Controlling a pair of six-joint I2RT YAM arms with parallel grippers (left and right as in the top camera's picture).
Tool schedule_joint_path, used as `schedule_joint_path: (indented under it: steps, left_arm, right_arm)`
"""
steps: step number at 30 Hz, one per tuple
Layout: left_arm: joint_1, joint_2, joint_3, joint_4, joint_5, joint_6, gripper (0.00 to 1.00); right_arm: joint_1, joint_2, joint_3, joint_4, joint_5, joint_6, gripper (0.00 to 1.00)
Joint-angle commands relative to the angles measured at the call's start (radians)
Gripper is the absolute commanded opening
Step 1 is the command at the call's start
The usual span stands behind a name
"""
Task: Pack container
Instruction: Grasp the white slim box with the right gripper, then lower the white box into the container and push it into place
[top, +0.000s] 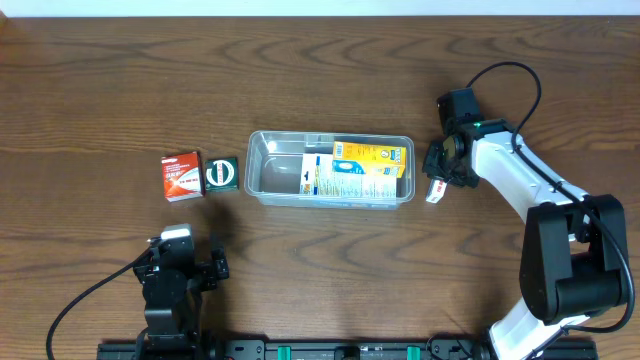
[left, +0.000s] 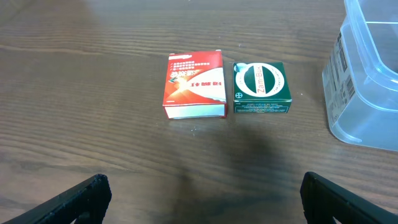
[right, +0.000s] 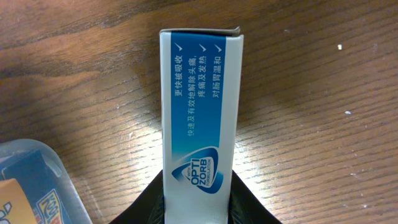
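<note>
container: clear rimmed tub, rounded corners, centre of table, yellow-blue box inside | my right tool: clamped on blue-white box, right of the container | my left tool: apart, empty

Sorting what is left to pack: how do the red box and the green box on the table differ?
The red box is larger and oblong; the green box is smaller and nearly square. The red box carries white Chinese lettering, the green box a white oval ring. The green box lies nearer the tub, the red box farther off. Both lie flat on the table, side by side, outside the tub.
</note>
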Motion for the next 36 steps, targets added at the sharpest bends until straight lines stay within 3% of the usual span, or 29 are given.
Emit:
schedule_joint_path:
  steps: [1,4,11,15,18,25,29,36]
  left_arm:
    - [0.004,-0.006,-0.015,0.004,-0.002,-0.009,0.98]
    - [0.004,-0.006,-0.015,0.004,-0.002,-0.009,0.98]
    - [0.004,-0.003,-0.015,0.003,-0.002,-0.009,0.98]
    - [0.004,-0.003,-0.015,0.003,-0.002,-0.009,0.98]
    - [0.004,-0.003,-0.015,0.002,-0.002,-0.009,0.98]
    - [0.004,-0.003,-0.015,0.002,-0.002,-0.009,0.98]
    - [0.004,-0.003,-0.015,0.002,-0.002,-0.009,0.98]
    - [0.004,-0.003,-0.015,0.002,-0.002,-0.009,0.98]
  right_arm:
    - [-0.007,-0.054,0.0,-0.005,0.004,-0.068,0.26]
    - [-0.005,-0.137,0.002,-0.015,0.004,-0.129,0.26]
    - [0.036,-0.417,0.013,-0.014,-0.004,-0.342,0.09]
    - [0.115,-0.536,0.013,-0.013,-0.115,-0.615,0.22]
    - [0.212,-0.576,0.013,-0.008,-0.15,-0.761,0.22]
    - [0.356,-0.529,0.013,0.015,-0.15,-0.956,0.06]
    - [0.388,-0.455,0.013,0.016,-0.149,-1.126,0.27]
    - [0.381,-0.314,0.013,0.079,-0.145,-1.314,0.28]
